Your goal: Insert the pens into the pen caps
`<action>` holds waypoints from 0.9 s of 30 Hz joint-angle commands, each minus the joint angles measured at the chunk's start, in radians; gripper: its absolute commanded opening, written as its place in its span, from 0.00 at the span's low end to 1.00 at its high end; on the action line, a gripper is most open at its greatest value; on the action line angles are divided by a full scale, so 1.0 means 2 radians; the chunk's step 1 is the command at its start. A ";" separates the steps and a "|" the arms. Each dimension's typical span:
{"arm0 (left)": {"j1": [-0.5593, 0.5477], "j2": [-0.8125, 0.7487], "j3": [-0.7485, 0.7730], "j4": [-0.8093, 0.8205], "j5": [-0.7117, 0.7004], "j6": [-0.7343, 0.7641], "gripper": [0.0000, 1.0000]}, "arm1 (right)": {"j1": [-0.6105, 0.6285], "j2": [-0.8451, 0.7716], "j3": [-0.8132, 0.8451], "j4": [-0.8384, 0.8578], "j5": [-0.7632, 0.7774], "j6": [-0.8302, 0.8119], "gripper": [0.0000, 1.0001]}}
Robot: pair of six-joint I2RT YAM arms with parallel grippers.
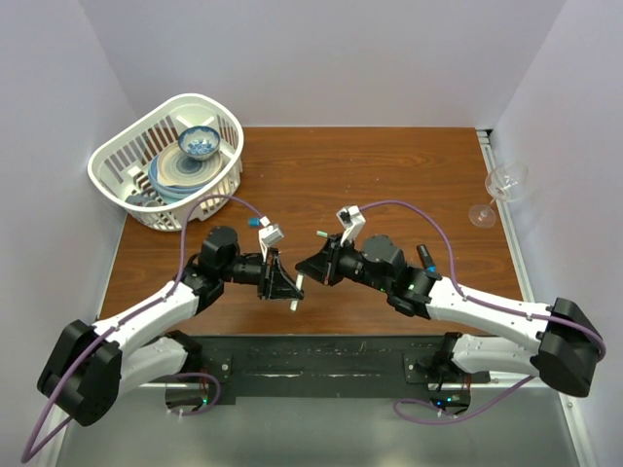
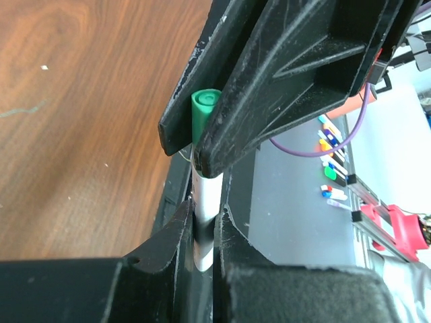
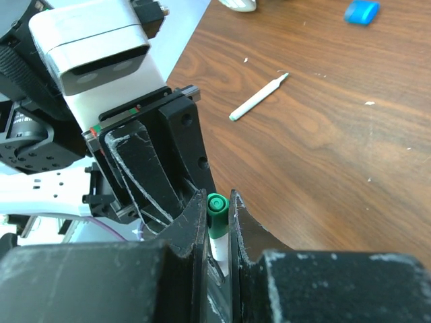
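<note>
My left gripper point(image 1: 285, 284) is shut on a white pen point(image 2: 205, 202) and holds it above the table's near middle. A green cap point(image 3: 217, 214) sits on that pen's end, and it also shows in the left wrist view point(image 2: 202, 111). My right gripper point(image 1: 310, 267) faces the left one and is shut on this green cap. In the right wrist view a second white pen point(image 3: 259, 97) with a green tip lies loose on the wood. A blue cap point(image 3: 361, 11) lies beyond it, and it also shows in the top view point(image 1: 251, 221).
A white basket point(image 1: 117, 161) with plates and a blue bowl point(image 1: 199, 144) stands at the back left. A wine glass point(image 1: 501, 190) stands at the right edge. A black mat point(image 1: 321, 362) runs along the near edge between the arm bases.
</note>
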 commanded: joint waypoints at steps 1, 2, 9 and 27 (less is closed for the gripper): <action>0.038 -0.011 0.100 0.160 -0.142 0.010 0.00 | 0.089 0.016 -0.026 -0.123 -0.227 0.038 0.00; 0.039 -0.009 0.102 0.160 -0.142 0.009 0.00 | 0.089 0.015 -0.025 -0.135 -0.232 0.030 0.00; 0.040 -0.014 0.108 0.130 -0.132 -0.004 0.00 | 0.089 -0.022 0.023 -0.219 -0.102 0.022 0.00; 0.036 -0.005 0.059 0.024 -0.245 -0.017 0.00 | 0.089 -0.089 0.163 -0.280 0.194 -0.017 0.73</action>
